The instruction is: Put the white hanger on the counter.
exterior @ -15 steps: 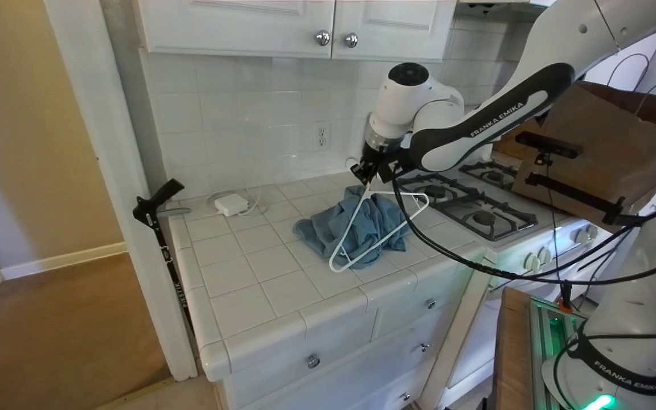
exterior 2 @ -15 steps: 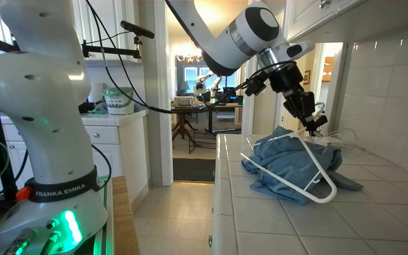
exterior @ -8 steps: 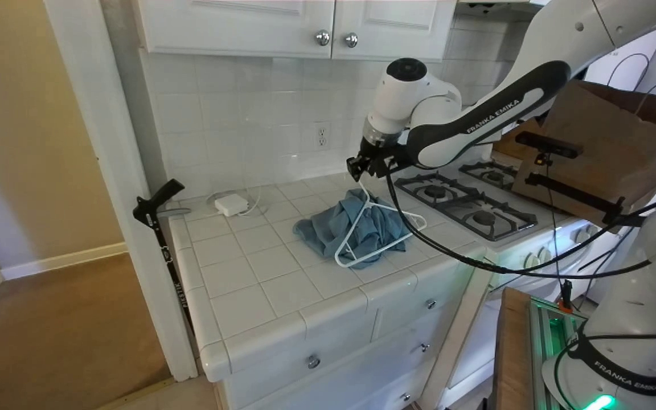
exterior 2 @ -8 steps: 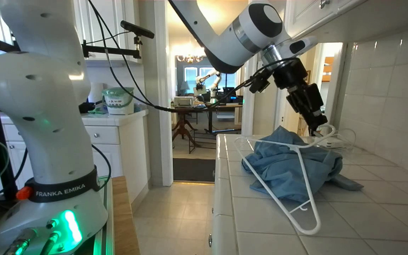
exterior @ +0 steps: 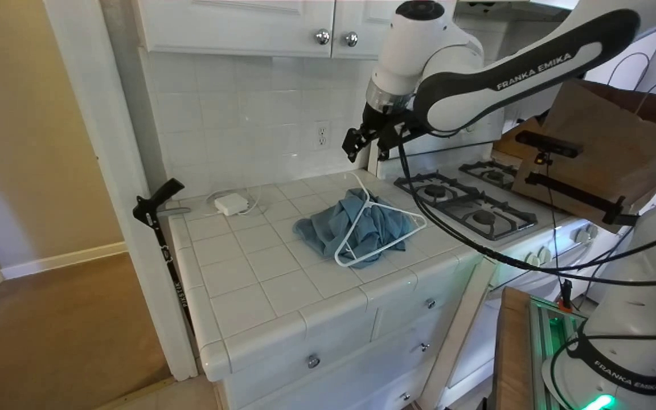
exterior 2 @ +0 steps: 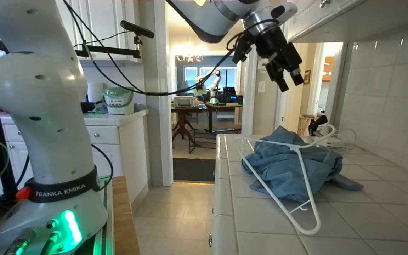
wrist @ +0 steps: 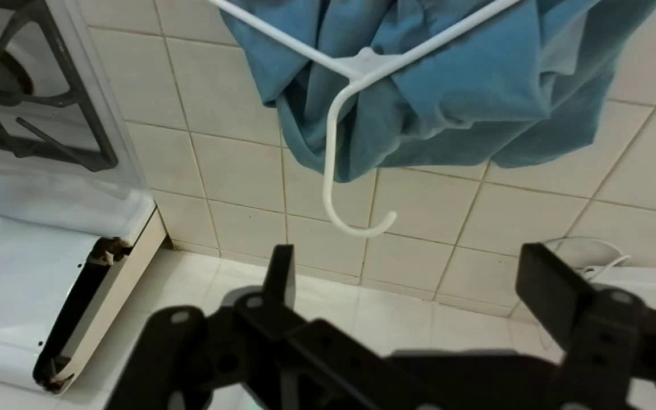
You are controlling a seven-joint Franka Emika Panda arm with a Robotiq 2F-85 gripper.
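Leftmost: one black stick (exterior: 165, 253) with a handle on top, slanting beside the left edge of the white-tiled table (exterior: 254, 279).

Far left on the table: one white box (exterior: 231, 204), near the tiled wall (exterior: 271, 114).

Overhead: one white cupboard (exterior: 237, 25), two round cupboard knobs (exterior: 322, 37) showing. Below the table: four drawer knobs (exterior: 313, 361) showing.

On the wall, right of the box: one outlet (exterior: 322, 135).

Right part of the table: one blue cloth (exterior: 376, 228), crumpled in a heap.

Across the cloth: one white hanger (wrist: 365, 67), tilted, its hook pointing to the far side and running past the cloth over the tiles. Its right corner also passes the cloth; whether it touches the tiles cannot be told.

Above the hanger and well apart from it, toward the far side: one claw (wrist: 410, 279), two fingers spread wide, holding nothing.

Right of the table: one stove (exterior: 524, 234), three burners (exterior: 484, 217) and four control knobs (exterior: 532, 260) showing.

Farther right: one brown paper bag (exterior: 607, 148); one black bar-shaped device (exterior: 549, 145), overlapping it in view.

Rightmost: one arm (exterior: 533, 74), one green light (exterior: 598, 402) at its base.
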